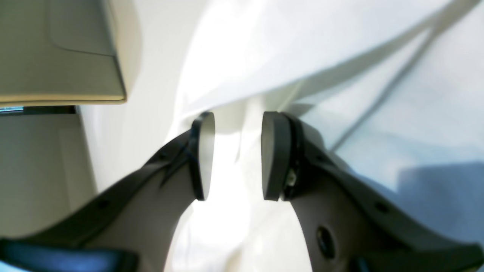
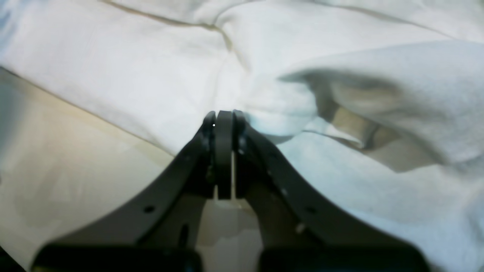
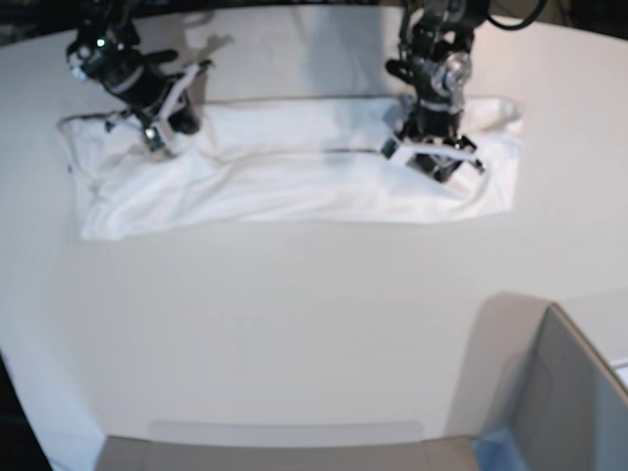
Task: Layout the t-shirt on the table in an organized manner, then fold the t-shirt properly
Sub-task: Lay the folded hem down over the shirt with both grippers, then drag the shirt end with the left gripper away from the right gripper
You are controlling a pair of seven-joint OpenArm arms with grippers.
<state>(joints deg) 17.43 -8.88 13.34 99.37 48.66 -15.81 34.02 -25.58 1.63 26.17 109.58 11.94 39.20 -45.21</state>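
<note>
The large, smooth white desk carries a grey box corner at five o'clock and, farther off toward twelve, the soft white cloth t-shirt spread in a rumpled band. Limp and light, it should be taken by hems or corners. The wrist views alone show the right claw pinched onto a fold and the left claw parted, empty over cloth.

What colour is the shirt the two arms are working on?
The t-shirt looks plain white here, with no print showing; the base view shows it best.
</note>
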